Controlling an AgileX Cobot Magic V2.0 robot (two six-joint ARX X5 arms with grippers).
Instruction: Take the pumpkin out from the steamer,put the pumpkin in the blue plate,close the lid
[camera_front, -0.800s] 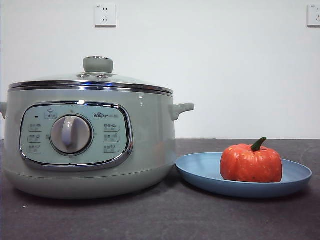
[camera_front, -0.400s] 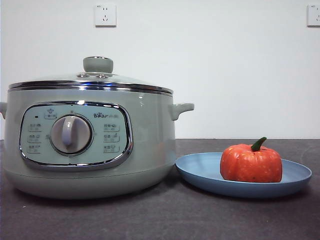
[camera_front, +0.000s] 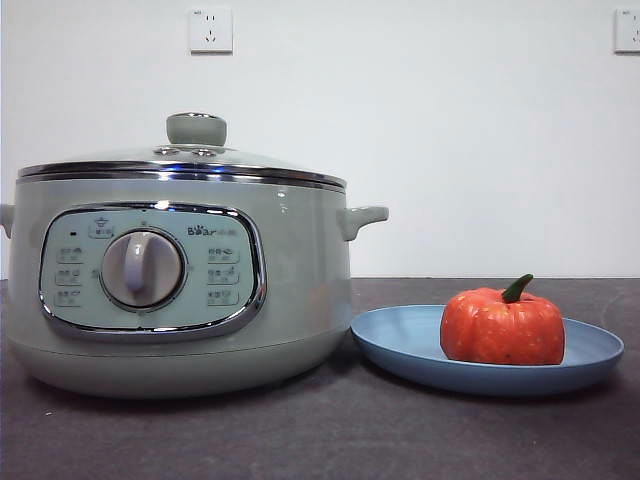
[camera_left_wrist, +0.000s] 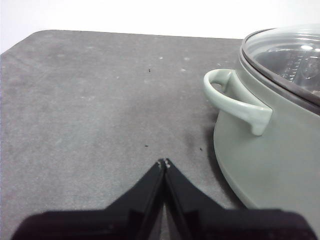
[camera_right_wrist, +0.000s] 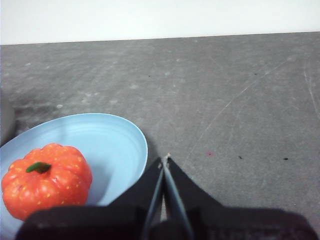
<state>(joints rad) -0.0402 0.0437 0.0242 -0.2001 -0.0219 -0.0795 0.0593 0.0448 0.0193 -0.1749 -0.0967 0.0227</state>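
The pumpkin sits upright in the blue plate, to the right of the steamer. The lid rests closed on the steamer, its green knob on top. In the right wrist view the pumpkin lies in the blue plate, and my right gripper is shut and empty beside the plate's rim. In the left wrist view my left gripper is shut and empty over bare table, beside the steamer and its side handle, with the glass lid on it. Neither arm shows in the front view.
The dark grey table carries only the steamer and plate. A white wall with two sockets stands behind. The table's far edge shows in both wrist views.
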